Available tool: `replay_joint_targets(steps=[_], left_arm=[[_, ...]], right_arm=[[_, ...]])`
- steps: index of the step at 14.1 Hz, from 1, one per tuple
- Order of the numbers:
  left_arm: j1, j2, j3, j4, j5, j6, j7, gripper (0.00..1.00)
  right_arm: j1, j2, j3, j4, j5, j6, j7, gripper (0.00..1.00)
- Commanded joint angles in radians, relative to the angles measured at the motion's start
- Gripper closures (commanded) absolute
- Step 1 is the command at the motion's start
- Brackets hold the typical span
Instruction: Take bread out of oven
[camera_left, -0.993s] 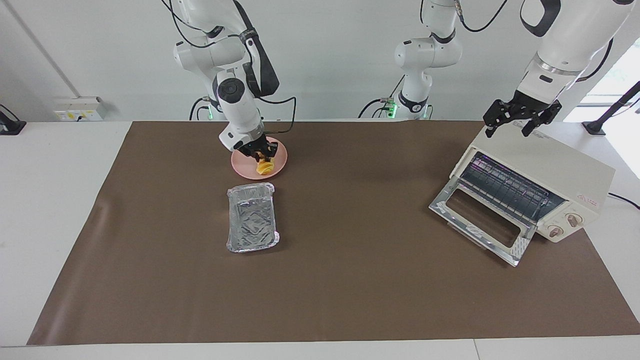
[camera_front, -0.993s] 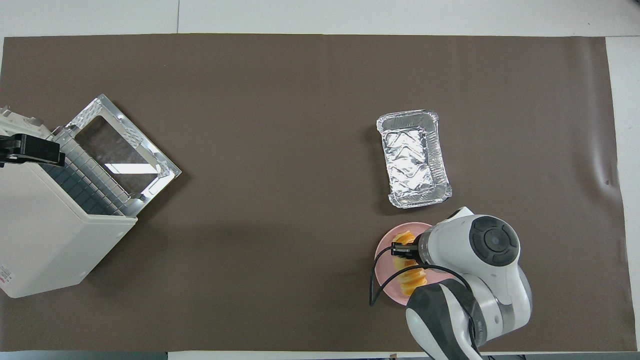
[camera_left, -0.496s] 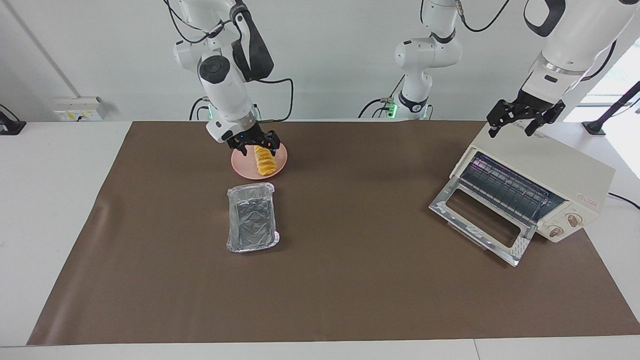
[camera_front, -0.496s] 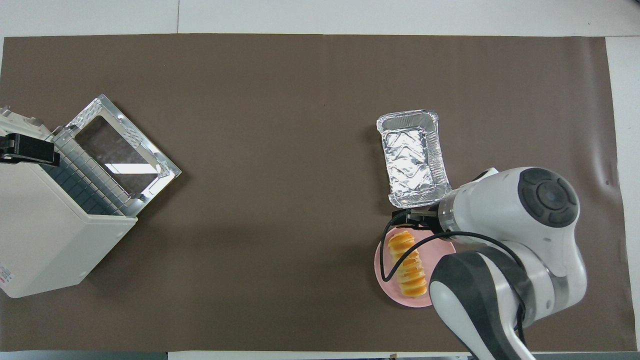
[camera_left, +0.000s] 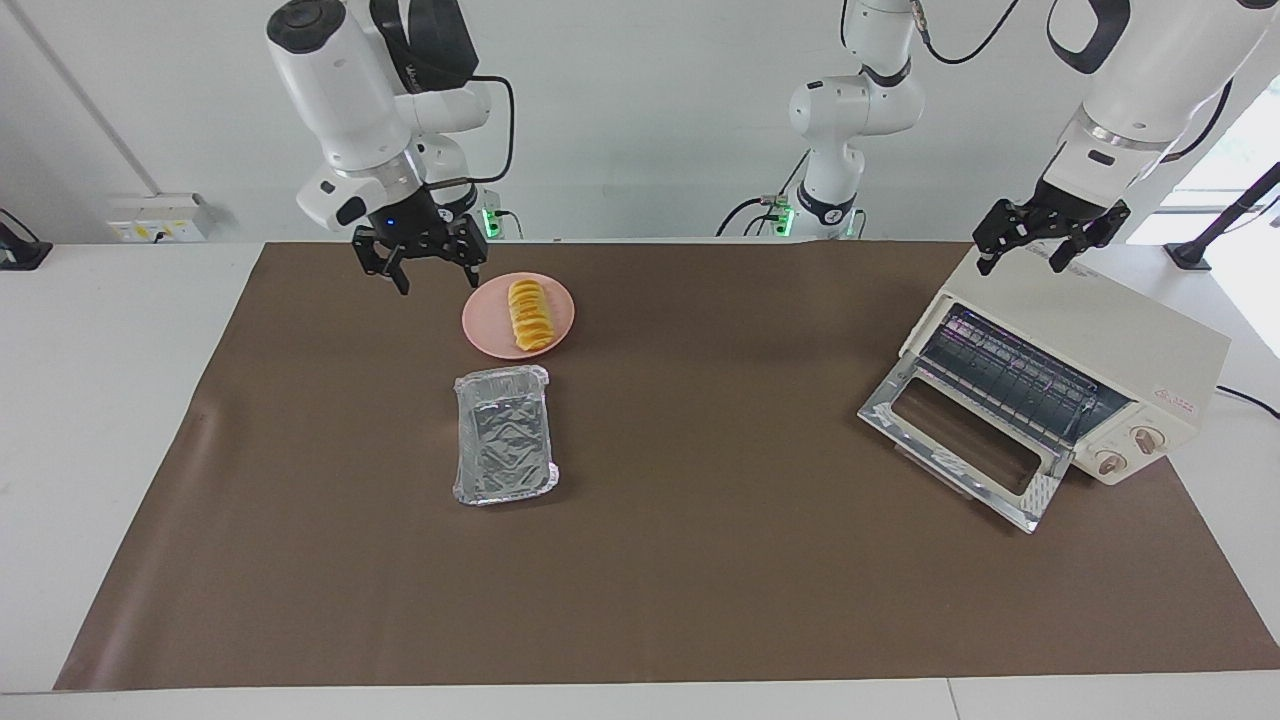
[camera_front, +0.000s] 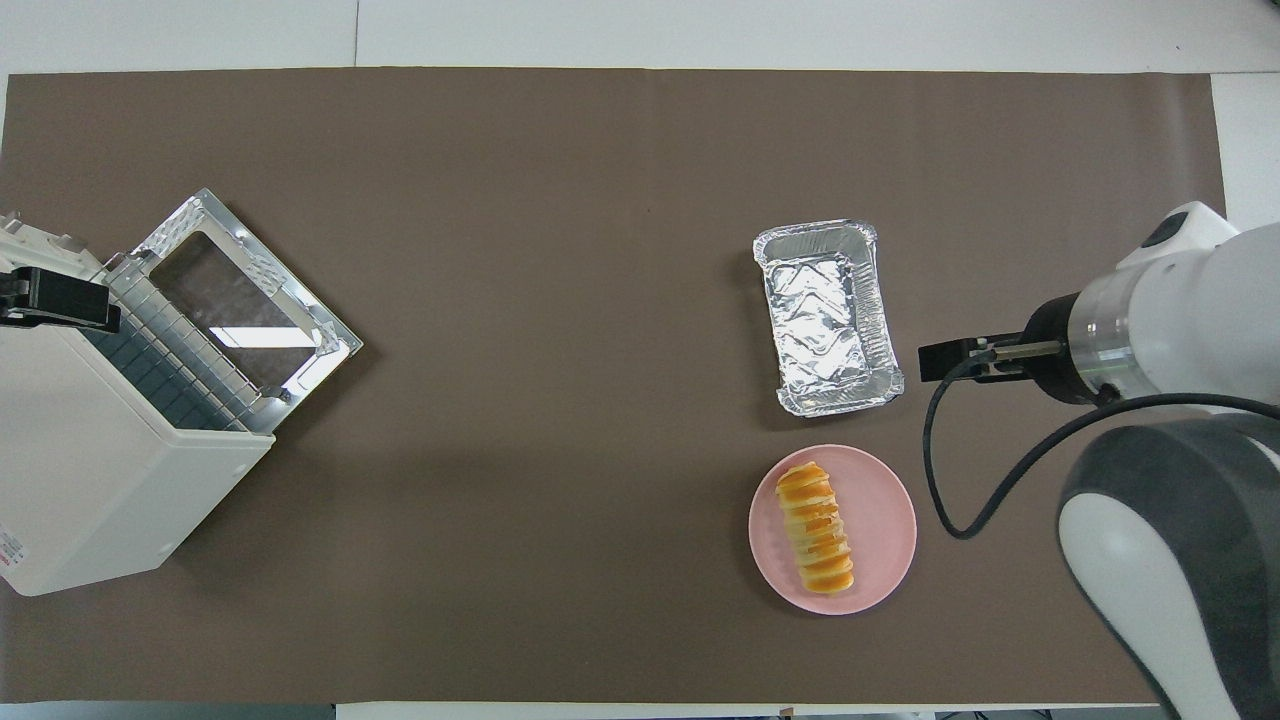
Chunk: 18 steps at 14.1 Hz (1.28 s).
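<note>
The golden ridged bread (camera_left: 528, 315) (camera_front: 816, 528) lies flat on the round pink plate (camera_left: 480, 330) (camera_front: 885, 520), with nothing holding it. My right gripper (camera_left: 438, 280) (camera_front: 940, 360) hangs open and empty in the air over the brown mat, beside the plate toward the right arm's end of the table. The cream oven (camera_left: 1090, 330) (camera_front: 90, 460) stands at the left arm's end with its glass door (camera_left: 960, 440) (camera_front: 240, 300) folded down and the wire rack bare. My left gripper (camera_left: 1020, 262) (camera_front: 55, 300) waits open above the oven's top.
A crinkled silver foil tray (camera_left: 503, 435) (camera_front: 827, 316) sits empty on the mat, next to the plate and farther from the robots. The left arm's white base (camera_left: 835, 190) stands at the robots' edge of the table.
The right gripper opened off the bread, rose and swung away toward its own end of the table. The bread settled flat along the plate. The left arm barely moved.
</note>
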Motion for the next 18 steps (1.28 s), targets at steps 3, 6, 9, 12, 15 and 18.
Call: replay_joint_targets(steps=[3, 6, 9, 12, 15, 18], left_arm=[[0.002, -0.014, 0.002, -0.020, 0.003, 0.017, 0.006, 0.00], [0.002, -0.014, 0.002, -0.020, 0.003, 0.017, 0.006, 0.00], [0.002, -0.014, 0.002, -0.020, 0.003, 0.017, 0.006, 0.00], [0.002, -0.014, 0.002, -0.020, 0.003, 0.016, 0.006, 0.00], [0.002, -0.014, 0.002, -0.020, 0.003, 0.017, 0.006, 0.00], [0.002, -0.014, 0.002, -0.020, 0.003, 0.017, 0.006, 0.00]], right_arm=[[-0.062, 0.078, 0.009, 0.139, -0.131, -0.064, -0.150, 0.00], [-0.084, 0.082, 0.007, 0.147, -0.133, -0.106, -0.138, 0.00], [-0.088, 0.079, 0.009, 0.138, -0.131, -0.118, -0.131, 0.00], [-0.110, 0.098, 0.007, 0.156, -0.102, -0.160, -0.130, 0.00], [-0.127, 0.157, 0.006, 0.252, -0.071, -0.226, -0.122, 0.00], [-0.140, 0.160, 0.001, 0.260, -0.077, -0.209, -0.066, 0.00]])
